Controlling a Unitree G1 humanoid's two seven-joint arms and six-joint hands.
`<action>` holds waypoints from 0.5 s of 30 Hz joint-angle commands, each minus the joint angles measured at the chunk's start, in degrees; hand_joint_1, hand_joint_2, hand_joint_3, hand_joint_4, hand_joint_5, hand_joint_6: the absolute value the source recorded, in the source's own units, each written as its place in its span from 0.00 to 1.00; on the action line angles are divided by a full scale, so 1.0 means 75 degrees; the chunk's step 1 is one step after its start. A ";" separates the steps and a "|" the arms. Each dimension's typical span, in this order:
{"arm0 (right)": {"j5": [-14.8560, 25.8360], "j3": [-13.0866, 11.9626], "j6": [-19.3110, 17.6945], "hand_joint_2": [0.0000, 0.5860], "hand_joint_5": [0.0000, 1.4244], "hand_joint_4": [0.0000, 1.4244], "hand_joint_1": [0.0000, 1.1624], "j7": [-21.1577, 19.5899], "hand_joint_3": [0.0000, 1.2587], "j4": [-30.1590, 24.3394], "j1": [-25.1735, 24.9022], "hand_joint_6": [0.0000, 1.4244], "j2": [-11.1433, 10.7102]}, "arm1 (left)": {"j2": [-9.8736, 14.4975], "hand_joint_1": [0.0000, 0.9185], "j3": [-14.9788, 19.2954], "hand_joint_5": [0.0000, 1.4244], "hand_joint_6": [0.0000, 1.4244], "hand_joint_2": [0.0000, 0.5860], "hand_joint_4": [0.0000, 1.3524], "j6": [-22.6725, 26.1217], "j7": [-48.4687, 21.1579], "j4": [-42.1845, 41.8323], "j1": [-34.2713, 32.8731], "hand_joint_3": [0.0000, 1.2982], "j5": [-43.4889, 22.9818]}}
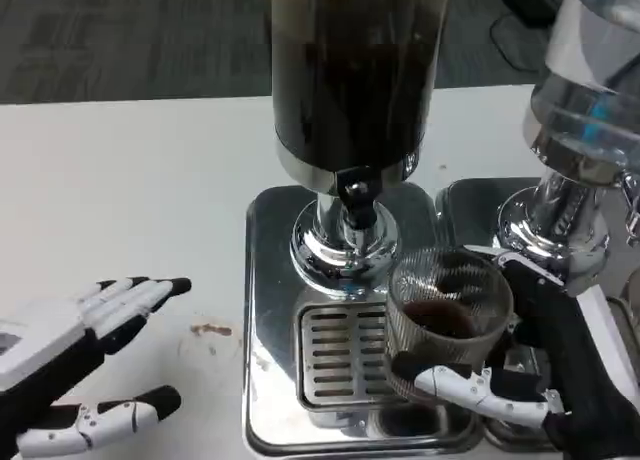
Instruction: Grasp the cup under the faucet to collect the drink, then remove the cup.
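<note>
Head view: we looked down at a white table (120, 180) w/ a chrome drink dispenser. Its dark tank (350, 70) stood on a shiny pedestal, and the black faucet (358, 202) at the tank's front served as our landmark.

The ribbed clear cup (447, 320) sat below and to the right of the faucet, not straight under it, w/ a little dark drink pooled inside. The right hand (535, 365) was wrapped around the cup from the right, one white finger curled across its lower front, so the hand was grasping it. We judged the offset meant filling was done and the cup was on its way out.

Directly under the faucet lay the slotted drip tray (340, 355).

Far left of the faucet, the left hand (85, 355) hovered above the table w/ fingers spread, holding nothing, apparently just waiting. A small brown stain (210, 330) marked the table between that hand and the dispenser base.
</note>
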 commanded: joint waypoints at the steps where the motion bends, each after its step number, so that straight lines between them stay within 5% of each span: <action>1: 0.0441 -0.0146 -0.0286 0.22 0.59 0.44 0.81 0.0182 0.44 -0.0556 0.0074 0.80 -0.0015 | -0.0146 0.00 -0.0181 0.00 0.00 0.42 0.00 0.0407 0.0114 -0.0464 0.0129 0.00 0.0222; 10: 0.0591 -0.0284 -0.0188 0.22 0.59 0.44 0.81 0.0633 0.44 -0.1027 0.0296 0.80 -0.0182 | -0.0499 0.00 -0.0297 0.00 0.00 0.41 0.00 0.1109 0.0344 -0.1429 0.0431 0.00 0.0647; 15: 0.0754 -0.0367 -0.0151 0.22 0.59 0.44 0.81 0.0837 0.44 -0.1036 0.0284 0.80 -0.0228 | -0.0836 0.00 0.0069 0.00 0.00 0.39 0.00 0.1948 0.0831 -0.2654 0.0964 0.00 0.1856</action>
